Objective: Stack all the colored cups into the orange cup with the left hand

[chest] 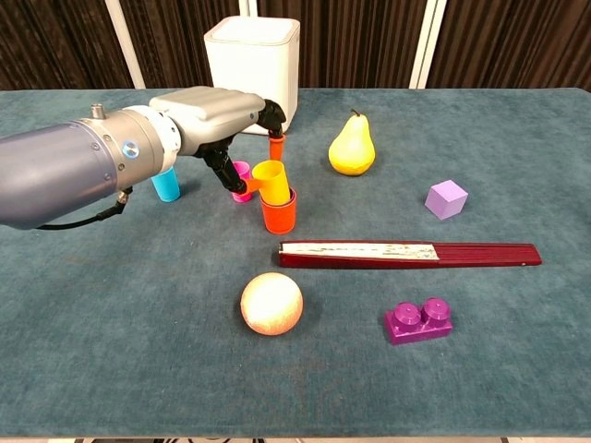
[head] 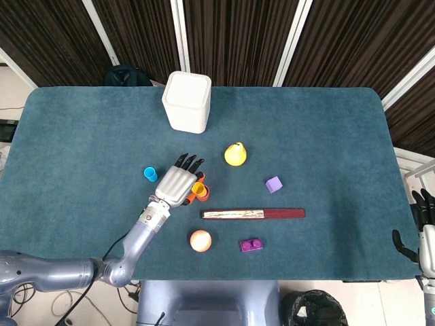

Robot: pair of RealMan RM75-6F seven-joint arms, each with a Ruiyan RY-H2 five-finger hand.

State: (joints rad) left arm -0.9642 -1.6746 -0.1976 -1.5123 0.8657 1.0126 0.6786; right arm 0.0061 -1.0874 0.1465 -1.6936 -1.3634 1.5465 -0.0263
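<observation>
Standing upright on the table [chest: 111, 369], near its middle: orange cup [chest: 278, 214], with yellow cup [chest: 273, 181] set into its mouth and tilted toward the left hand [chest: 205, 115]. Pinched at that yellow cup's rim between thumb and a dark finger, the other fingers arched above; seen from the head view as left hand [head: 176, 183] covering most of the stack. Any further cup under the yellow one not discernible. Just behind and left of the stack, pink cup [chest: 242, 180], upright, contents not visible. Further left, blue cup [chest: 165, 184], partly hidden by the arm in the chest view and standing apart at [head: 150, 174] from above. On a fingertip, an orange-red cap. At the back, a white lidded bin [chest: 253, 57], closed. Scattered over the teal cloth: yellow pear [chest: 351, 146], purple cube [chest: 447, 198], long dark-red folded fan [chest: 410, 253], pale orange ball [chest: 271, 303], purple toy brick [chest: 419, 322]. Behind the table, dark curtains with white posts. Right hand [head: 423, 221] at the far right edge, off the table, holding nothing visible; open or closed not clear.
</observation>
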